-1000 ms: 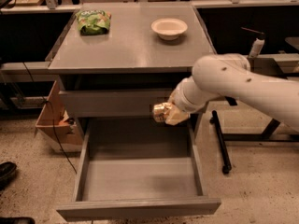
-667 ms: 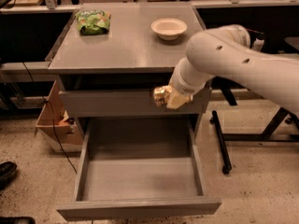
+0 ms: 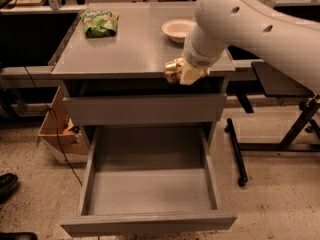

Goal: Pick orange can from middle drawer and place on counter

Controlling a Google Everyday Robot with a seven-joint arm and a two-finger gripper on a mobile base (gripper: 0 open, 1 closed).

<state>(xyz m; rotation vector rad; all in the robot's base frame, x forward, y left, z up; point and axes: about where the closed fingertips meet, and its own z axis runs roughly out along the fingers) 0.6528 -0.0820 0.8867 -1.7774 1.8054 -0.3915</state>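
Nearest the camera, the middle drawer [image 3: 150,223] stands pulled fully out below the bench [image 3: 125,49], its grey floor bare. Above it a shut drawer front [image 3: 145,109] sits under the bench's front edge. Left of the drawers a cardboard box [image 3: 54,129] leans on the floor, with a dark shoe [image 3: 7,184] nearer the camera. To the right stands a black side table [image 3: 277,79] on a wheeled frame.

At the bench's front edge, toward its right front corner, the gripper [image 3: 182,73] holds the orange can [image 3: 173,70], its fingers closed around it. The can is shiny golden-orange and partly hidden by the gripper; whether it touches the bench I cannot tell. The thick white arm [image 3: 250,24] covers the bench's right edge.

Farther back a white bowl [image 3: 176,30] sits near the far right corner, just beside the arm, and a green snack bag [image 3: 100,23] lies toward the far left corner.
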